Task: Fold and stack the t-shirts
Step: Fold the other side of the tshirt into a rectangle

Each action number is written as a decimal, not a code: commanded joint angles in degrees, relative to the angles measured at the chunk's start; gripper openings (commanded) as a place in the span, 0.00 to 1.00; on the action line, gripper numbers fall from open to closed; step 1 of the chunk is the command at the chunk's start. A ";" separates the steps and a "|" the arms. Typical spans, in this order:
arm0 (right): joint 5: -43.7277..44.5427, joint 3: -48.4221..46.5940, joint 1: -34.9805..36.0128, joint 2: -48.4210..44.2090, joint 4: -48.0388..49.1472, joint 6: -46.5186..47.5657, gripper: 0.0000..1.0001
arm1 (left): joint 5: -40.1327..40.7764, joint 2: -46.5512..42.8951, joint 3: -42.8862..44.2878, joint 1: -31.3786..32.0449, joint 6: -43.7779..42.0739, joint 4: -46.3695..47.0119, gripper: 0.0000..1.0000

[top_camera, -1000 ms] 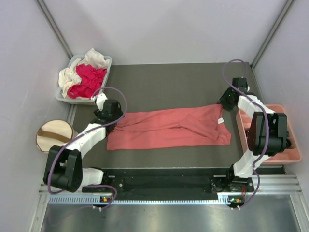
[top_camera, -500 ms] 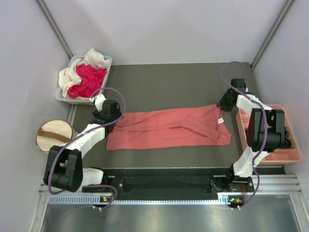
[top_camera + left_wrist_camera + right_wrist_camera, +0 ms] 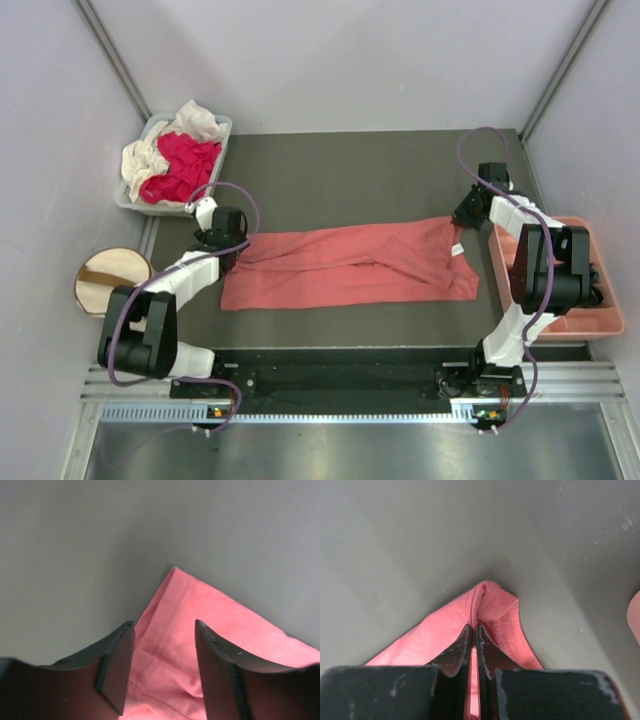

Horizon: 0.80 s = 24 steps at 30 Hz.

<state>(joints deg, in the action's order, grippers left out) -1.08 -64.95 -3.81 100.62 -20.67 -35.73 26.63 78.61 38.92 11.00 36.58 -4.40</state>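
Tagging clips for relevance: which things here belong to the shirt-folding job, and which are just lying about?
Job: salmon-pink shirt, pinched at a corner by the right gripper; left gripper open over its other end; magenta-red shirt and cream-white shirt in the grey bin.
Lying about: pink tray; round fabric bin.

The t-shirt (image 3: 350, 265) spread across the middle is plain salmon-pink, with a small white neck label (image 3: 459, 249) at its right end. It lies on a dark grey-olive mat (image 3: 350, 170). At the far left, a pale grey-blue bin (image 3: 222, 128) holds a magenta-red shirt (image 3: 185, 165) and a cream-white shirt (image 3: 140, 160). The drum-shaped bin (image 3: 125, 285) at the near left is cream with a brown strap (image 3: 100, 272). The compartment tray (image 3: 600, 322) on the right is salmon-pink. Both arms, left (image 3: 180, 275) and right (image 3: 510, 215), are white and black with purple cables (image 3: 250, 205). The left gripper (image 3: 162, 630) is matte black; the right gripper (image 3: 472, 630) is black with pale scuffs.
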 commanded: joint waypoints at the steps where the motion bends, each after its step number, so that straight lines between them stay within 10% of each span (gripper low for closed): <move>1: 0.91 -1.94 -0.58 -0.86 0.36 0.39 0.00 | -0.09 3.30 2.39 -0.72 -0.02 3.52 0.54; 24: 0.91 -2.29 -0.58 -0.42 -0.16 0.66 0.00 | -0.09 11.30 4.94 -1.60 -0.72 8.18 0.47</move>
<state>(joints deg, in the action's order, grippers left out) -1.08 -64.95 -3.81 100.62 -20.80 -35.70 26.44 89.08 41.85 10.04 36.03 0.56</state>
